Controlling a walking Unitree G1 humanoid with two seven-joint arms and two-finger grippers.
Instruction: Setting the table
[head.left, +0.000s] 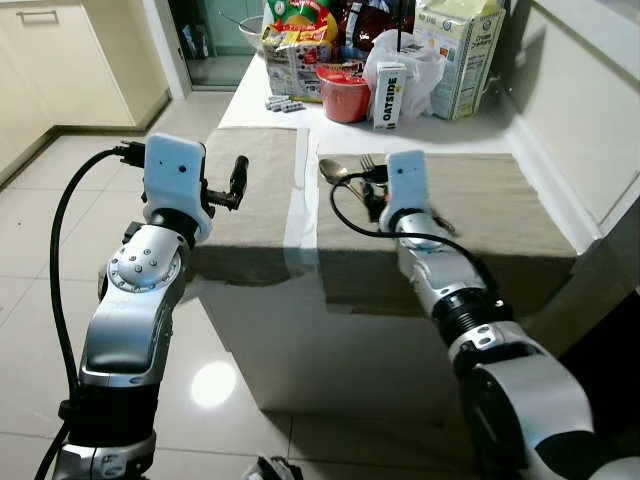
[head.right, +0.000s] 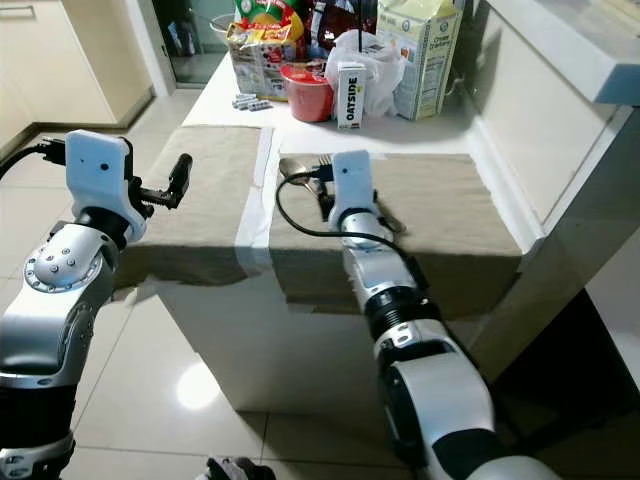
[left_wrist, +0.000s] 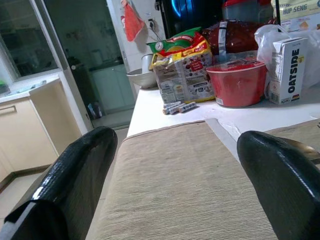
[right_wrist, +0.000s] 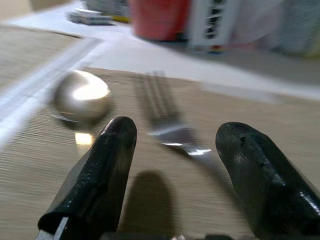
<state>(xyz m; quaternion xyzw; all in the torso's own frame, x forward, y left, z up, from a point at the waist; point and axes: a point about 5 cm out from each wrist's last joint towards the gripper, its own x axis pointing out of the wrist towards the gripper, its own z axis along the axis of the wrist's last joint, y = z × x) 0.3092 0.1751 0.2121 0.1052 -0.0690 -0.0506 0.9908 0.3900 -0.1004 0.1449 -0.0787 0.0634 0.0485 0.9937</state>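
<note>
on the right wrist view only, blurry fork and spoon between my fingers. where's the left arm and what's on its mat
Observer: The left gripper is raised over the near left edge of the left placemat, fingers open, holding nothing. No cutlery lies on that mat.
Operator: is my right gripper actually over the right mat
Observer: Yes. The right gripper is low over the right placemat, with the spoon and fork at the mat's far left corner.
Operator: what's behind the mats
Observer: A red bowl, an Oatside carton and a snack bag crowd the far end of the table.
</note>
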